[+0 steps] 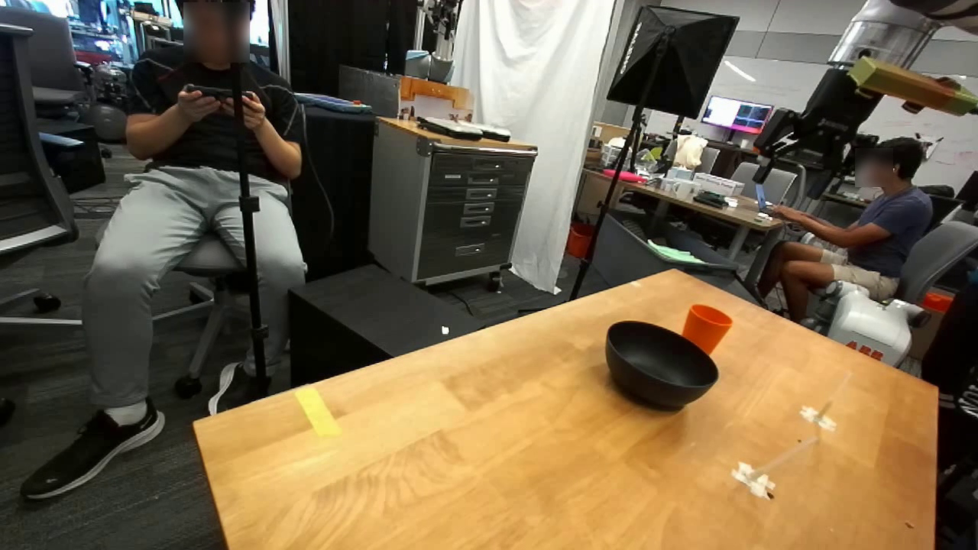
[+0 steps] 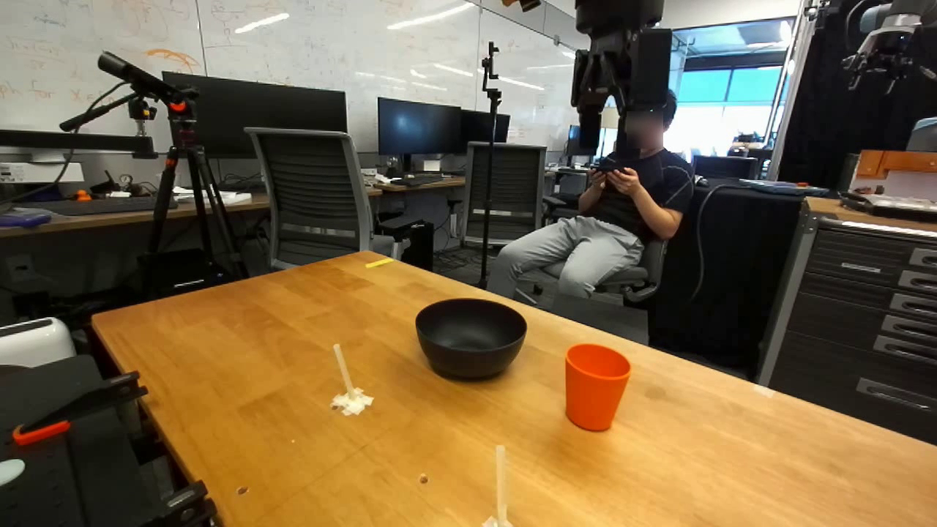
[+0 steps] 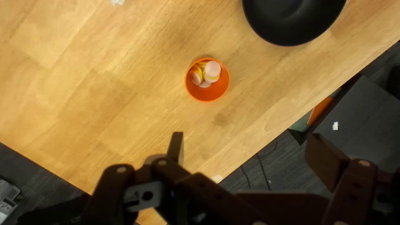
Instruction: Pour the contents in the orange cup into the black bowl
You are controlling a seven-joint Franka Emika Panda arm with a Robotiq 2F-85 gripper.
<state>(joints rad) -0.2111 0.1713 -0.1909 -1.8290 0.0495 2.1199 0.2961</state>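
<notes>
I find my gripper point(image 2: 609, 135) raised above the level of the wooden table point(image 2: 293, 351), its fingers point(image 3: 175, 147) spread wide with a broad gap between them. The orange cup point(image 2: 595, 395) stands upright on the table, near the black bowl point(image 2: 471, 360) but apart from it, and well apart from my fingers. In the wrist view the contents point(image 3: 212, 69) lie inside the cup: pale and yellow rounds, heaped toward 1 side, some tilted. The bowl sits upright; in an exterior view it hides part of the cup. I also record 2 thin pale sticks point(image 2: 344, 372) on the table, each with white tape point(image 2: 353, 402) at its foot, and 1 strip of yellow tape point(image 1: 318, 412) near a corner. Beyond the table 1 seated person point(image 1: 206, 141) holds a dark handheld device point(image 1: 218, 92).
</notes>
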